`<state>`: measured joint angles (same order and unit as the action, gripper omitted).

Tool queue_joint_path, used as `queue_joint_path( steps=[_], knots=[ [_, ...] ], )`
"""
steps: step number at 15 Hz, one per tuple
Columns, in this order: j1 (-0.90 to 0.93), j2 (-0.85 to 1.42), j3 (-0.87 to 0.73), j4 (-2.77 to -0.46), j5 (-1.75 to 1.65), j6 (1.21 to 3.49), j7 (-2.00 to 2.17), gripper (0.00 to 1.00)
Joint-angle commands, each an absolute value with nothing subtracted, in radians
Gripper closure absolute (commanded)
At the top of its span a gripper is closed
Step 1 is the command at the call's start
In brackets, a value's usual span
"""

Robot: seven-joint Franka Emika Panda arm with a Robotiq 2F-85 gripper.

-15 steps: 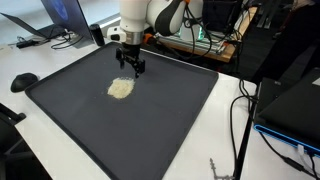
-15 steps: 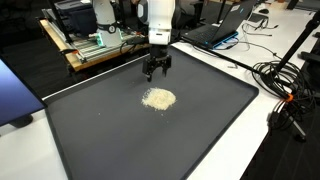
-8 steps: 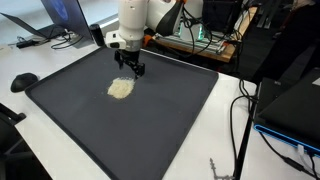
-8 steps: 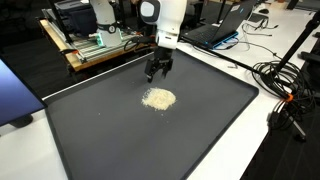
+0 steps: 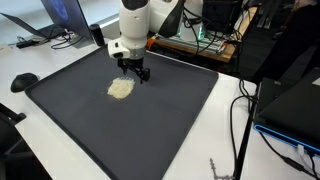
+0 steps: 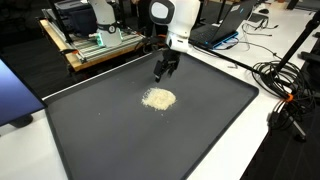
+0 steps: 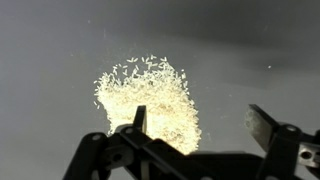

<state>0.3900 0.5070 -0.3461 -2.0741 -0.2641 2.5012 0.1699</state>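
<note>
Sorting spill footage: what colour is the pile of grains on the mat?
Pale cream-white pile of grains, clearest in the wrist view.

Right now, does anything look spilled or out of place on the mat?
Yes: a loose heap of pale grains lies straight on the dark mat, with no dish under it. In the wrist view, strays are scattered around its edge. The open gripper hangs near it, empty.

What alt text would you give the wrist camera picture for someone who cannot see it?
A small heap of pale, rice-like grains lies on a dark grey mat, a few strays scattered round it. Two black jaws rise from the bottom edge, open: one tip overlaps the heap, the other stands over bare mat.
</note>
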Motion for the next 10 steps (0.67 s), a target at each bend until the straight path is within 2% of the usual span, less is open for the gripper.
queue_joint_path(
  steps=[1,10],
  knots=[
    [0.308,0.539,-0.250,-1.982,-0.315,2.415,0.225,0.00],
    [0.340,0.686,-0.234,-1.762,-0.496,2.211,0.436,0.00]
  ],
)
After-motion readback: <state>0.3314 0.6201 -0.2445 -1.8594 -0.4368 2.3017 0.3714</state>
